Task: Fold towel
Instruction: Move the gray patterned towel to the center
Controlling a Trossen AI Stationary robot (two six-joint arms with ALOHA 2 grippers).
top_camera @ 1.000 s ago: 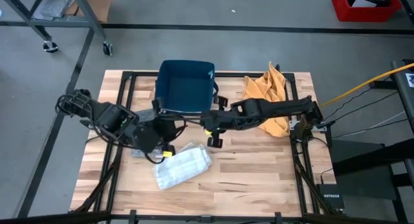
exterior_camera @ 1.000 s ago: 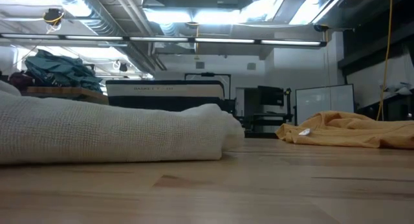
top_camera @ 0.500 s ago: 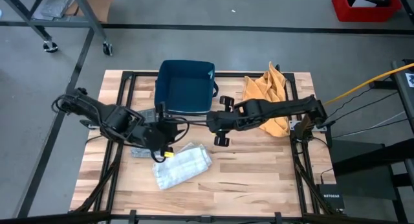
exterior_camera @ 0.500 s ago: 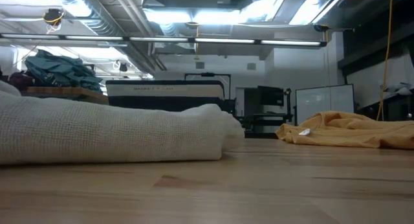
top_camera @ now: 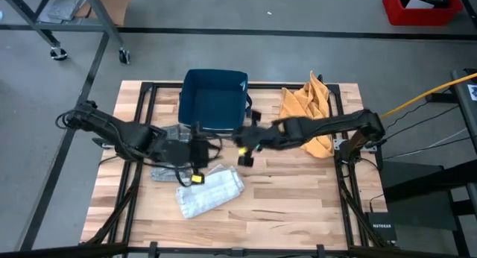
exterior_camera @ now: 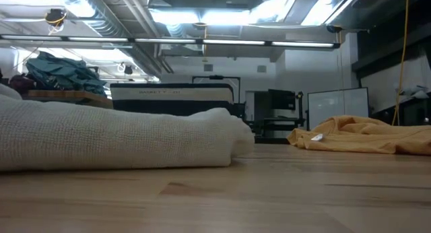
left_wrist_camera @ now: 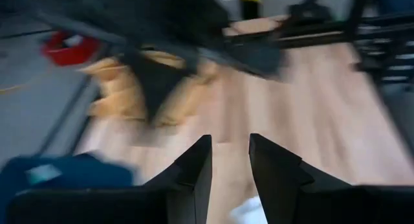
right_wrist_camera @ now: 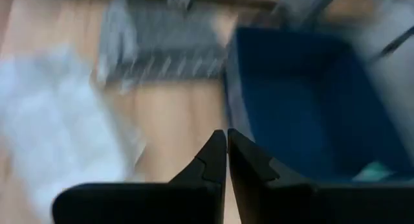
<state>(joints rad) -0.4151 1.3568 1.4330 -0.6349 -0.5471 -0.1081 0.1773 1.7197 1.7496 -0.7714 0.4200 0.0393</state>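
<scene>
Lying folded: white towel (top_camera: 211,192); left end effector (left_wrist_camera: 228,160) fingers apart, empty; right end effector (right_wrist_camera: 226,153) fingers together, empty.

Open wood runs across the whole near strip of the table (top_camera: 298,213), and the near right corner is bare too. Mid-table is crowded: the folded white towel (top_camera: 211,191) lies left of centre, with the left gripper (top_camera: 200,162) just beyond it. The right gripper (top_camera: 244,150) reaches in from the right, so the 2 arms bar the middle band. Behind them the blue bin (top_camera: 214,100) blocks the far edge, and the orange cloth (top_camera: 309,109) heaps over the far right. Between bin and cloth there seems to be a narrow lane.
</scene>
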